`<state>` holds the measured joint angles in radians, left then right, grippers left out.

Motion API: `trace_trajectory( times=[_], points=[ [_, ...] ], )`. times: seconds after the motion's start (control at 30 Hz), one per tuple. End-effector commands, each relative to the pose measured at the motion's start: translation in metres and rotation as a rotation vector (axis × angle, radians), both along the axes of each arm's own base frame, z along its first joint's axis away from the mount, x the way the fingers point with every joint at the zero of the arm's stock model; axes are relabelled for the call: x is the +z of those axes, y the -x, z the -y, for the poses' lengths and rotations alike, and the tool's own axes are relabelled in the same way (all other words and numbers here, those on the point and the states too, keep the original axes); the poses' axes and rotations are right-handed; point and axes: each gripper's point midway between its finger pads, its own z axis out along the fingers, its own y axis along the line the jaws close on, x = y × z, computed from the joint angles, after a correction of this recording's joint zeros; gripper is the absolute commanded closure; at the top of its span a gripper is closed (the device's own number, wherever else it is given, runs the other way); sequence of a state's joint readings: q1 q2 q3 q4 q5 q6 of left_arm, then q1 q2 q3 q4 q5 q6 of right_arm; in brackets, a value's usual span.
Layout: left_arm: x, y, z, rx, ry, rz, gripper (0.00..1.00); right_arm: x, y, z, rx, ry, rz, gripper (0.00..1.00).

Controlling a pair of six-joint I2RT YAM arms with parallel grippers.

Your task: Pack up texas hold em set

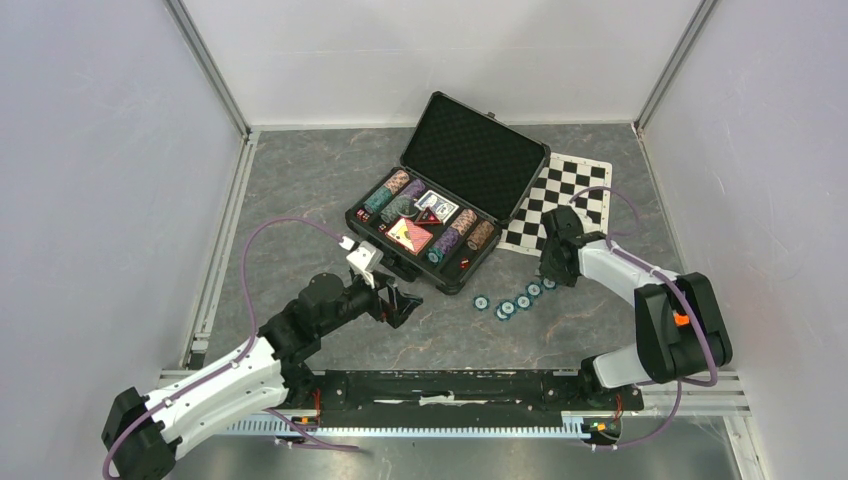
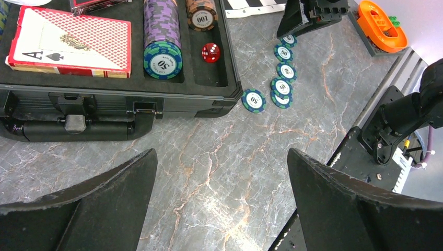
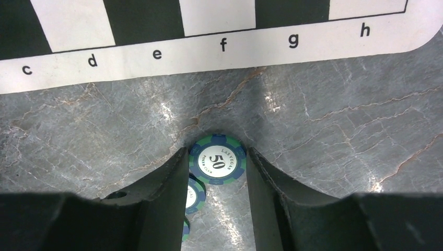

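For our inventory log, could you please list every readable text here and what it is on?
"50", "LAS VEGAS", "POKER CLUB": loose teal chip
"c d e f g h": chequered mat, its edge
"100": brown chip
"50": teal chip capping purple stack
"A": red card deck
Red deck's gold emblem: too blurred to read.

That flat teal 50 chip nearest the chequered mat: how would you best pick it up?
By its rim, on two opposite edges, coming straight down from above. The teal chip lies flat on the table, too thin for a side approach. The next chip lies close on one side, so pinch across the free sides.
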<state>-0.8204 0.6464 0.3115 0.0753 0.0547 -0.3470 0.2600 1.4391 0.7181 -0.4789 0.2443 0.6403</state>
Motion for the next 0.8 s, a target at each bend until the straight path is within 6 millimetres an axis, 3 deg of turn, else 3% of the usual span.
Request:
trace_trajectory(
  times=[0.0, 0.33, 0.5, 0.67, 0.77],
  points=[
    [0.021, -0.004, 0.003, -0.003, 0.022, 0.048, 0.00, -0.011, 0.037, 0.005, 0.006, 0.013, -0.132, 0.58],
    [0.014, -0.007, 0.008, -0.003, 0.014, 0.019, 0.00, 0.034, 0.010, -0.003, 0.071, -0.019, 0.005, 0.58],
    [0.023, -0.011, 0.016, 0.009, 0.051, -0.025, 0.00, 0.053, -0.001, -0.010, 0.155, -0.038, 0.095, 0.58],
    [0.032, -0.030, 0.022, 0.174, 0.172, -0.197, 0.00, 0.066, -0.010, -0.035, 0.304, -0.118, 0.192, 0.59],
    [0.038, -0.039, 0.043, 0.158, 0.195, -0.269, 0.00, 0.075, -0.016, -0.051, 0.384, -0.140, 0.238, 0.63]
  ],
)
